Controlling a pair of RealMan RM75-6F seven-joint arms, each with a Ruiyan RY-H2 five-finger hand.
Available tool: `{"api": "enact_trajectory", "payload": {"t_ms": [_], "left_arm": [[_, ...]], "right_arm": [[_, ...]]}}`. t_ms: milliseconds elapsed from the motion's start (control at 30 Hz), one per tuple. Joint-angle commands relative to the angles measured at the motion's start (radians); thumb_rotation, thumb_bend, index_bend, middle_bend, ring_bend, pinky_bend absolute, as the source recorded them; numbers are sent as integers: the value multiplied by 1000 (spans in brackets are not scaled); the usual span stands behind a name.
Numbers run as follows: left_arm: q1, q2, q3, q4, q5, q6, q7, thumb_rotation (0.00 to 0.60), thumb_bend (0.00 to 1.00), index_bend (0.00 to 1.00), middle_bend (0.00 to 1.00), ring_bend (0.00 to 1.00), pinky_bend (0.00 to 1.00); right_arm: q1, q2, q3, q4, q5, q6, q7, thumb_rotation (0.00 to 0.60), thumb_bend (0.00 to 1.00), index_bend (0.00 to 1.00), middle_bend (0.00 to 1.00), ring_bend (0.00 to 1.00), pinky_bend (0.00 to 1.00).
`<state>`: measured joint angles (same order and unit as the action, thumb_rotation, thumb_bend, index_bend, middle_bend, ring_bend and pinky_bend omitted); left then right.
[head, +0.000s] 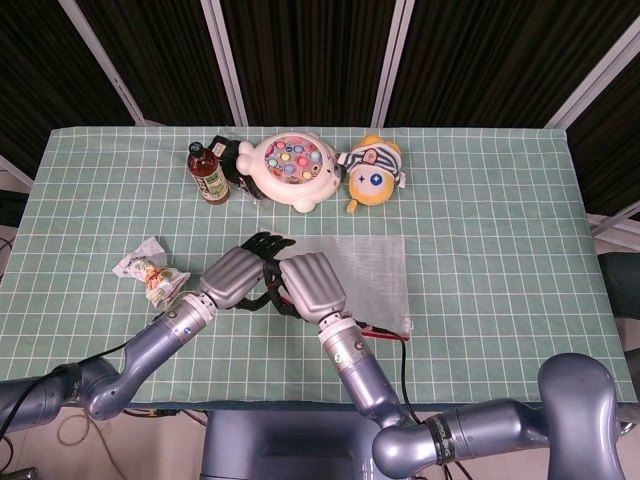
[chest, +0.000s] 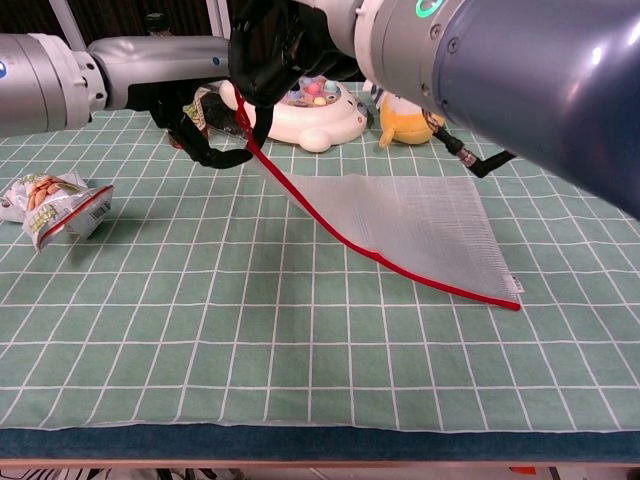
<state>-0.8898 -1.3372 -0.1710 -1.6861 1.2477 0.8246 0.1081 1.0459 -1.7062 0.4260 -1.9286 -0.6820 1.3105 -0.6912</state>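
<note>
right hand (chest: 265, 50) pinches mesh bag (chest: 420, 225) by its red corner, lifting it | left hand (chest: 205, 135) beside that corner, fingers curled, holding nothing | snack pack (chest: 55, 200) far left of bag on counter (chest: 300, 370)

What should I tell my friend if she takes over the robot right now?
Right hand holds the red-edged corner of the mesh bag up off the table; the rest of the bag lies flat.
Left hand has its fingers right at that raised corner; a grip cannot be told.
Snack packet lies at the left. Bottle, round toy and plush doll stand at the back.
</note>
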Motion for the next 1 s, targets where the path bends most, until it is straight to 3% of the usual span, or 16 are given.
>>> {"api": "enact_trajectory", "payload": {"t_ms": [33,400,1000], "left_arm": [[7,-10,-9,3,-8,27,7,600,421,584,72,0,0],[38,-78,-62,9,-57,163,29,600,421,595,82,0,0],[48,-82,-119,-13,-87,222,20,600,421,598,83,0,0]], "right_arm": [[0,1,0,-3,-1,3,2,600,606,628,1000,1000,977],[-9,15,-5,-11,-2,15,6,600,607,629,1000,1000,977],[-58,59,-36,-11,9,21,38,600,606,629,1000,1000,977]]}}
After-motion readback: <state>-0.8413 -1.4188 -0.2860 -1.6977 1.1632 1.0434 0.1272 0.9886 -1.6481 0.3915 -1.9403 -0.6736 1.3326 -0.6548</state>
